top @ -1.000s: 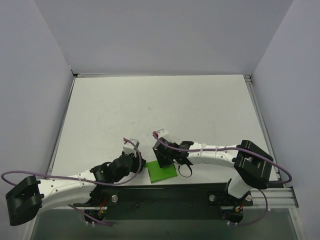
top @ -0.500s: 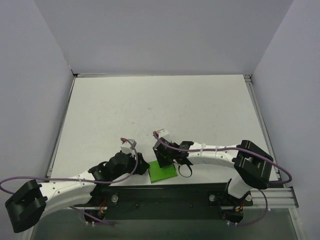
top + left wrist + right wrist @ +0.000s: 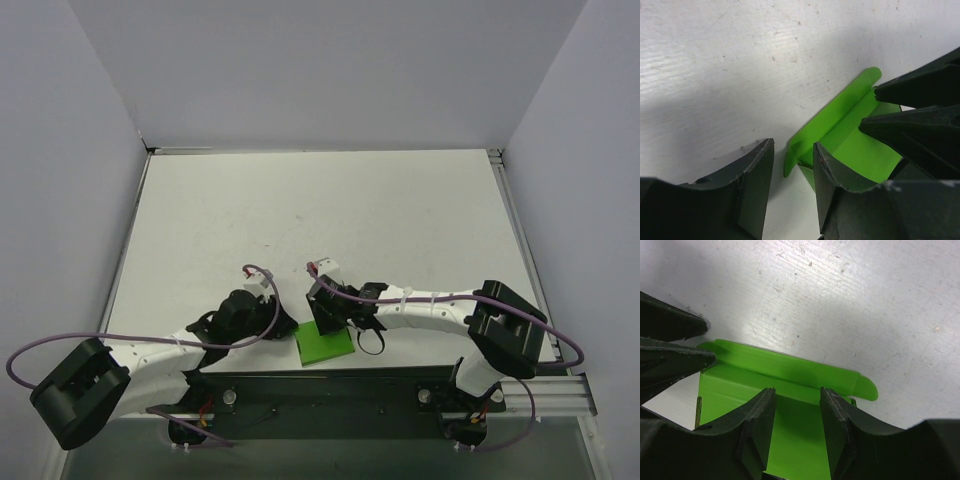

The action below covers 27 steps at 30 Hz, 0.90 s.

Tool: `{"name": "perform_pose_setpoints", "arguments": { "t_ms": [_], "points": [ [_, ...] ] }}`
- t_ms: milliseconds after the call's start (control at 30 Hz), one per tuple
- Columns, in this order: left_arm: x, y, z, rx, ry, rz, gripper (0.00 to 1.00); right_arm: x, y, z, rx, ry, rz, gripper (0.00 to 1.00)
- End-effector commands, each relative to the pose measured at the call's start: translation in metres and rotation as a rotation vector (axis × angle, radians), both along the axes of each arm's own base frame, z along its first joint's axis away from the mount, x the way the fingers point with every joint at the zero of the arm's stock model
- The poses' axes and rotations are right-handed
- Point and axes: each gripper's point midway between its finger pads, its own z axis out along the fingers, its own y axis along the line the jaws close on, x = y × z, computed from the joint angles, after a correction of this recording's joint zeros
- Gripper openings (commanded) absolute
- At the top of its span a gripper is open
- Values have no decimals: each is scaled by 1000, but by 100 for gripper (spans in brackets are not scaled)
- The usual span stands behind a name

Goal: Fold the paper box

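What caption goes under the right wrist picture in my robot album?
The right gripper, fingers apart, sits over the flap of the green paper box, left gripper at its corner.

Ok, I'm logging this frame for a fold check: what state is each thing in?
paper box: partly folded, one long flap not yet tucked in.
left hand: open, fingers a little apart at the flap's end.
right hand: open, fingers apart over the flap's crease.
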Motion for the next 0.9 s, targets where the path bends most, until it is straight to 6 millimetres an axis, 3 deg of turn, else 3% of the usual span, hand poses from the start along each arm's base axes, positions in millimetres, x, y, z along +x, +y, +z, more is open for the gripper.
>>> {"name": "perform_pose_setpoints", "arguments": {
  "t_ms": [0,100,200,467,700,867],
  "points": [
    [-20,-7,-8,-11,96,-82,47,-4,-24,-12,-78,17,-29,41],
    [-26,-6,-11,-11,118,-96,45,-4,-25,-11,-73,15,-33,41],
    [-29,-7,-10,-21,124,-107,38,-3,-26,-10,-70,8,-39,41],
    [-29,-20,4,-90,74,-174,1,-1,-23,-4,-51,-4,-39,41],
    [-19,-31,31,-118,-67,-256,0,3,-19,24,39,0,-4,46],
    [-13,-39,57,-149,-180,-324,0,2,-11,66,173,-1,137,69]
  ]
}}
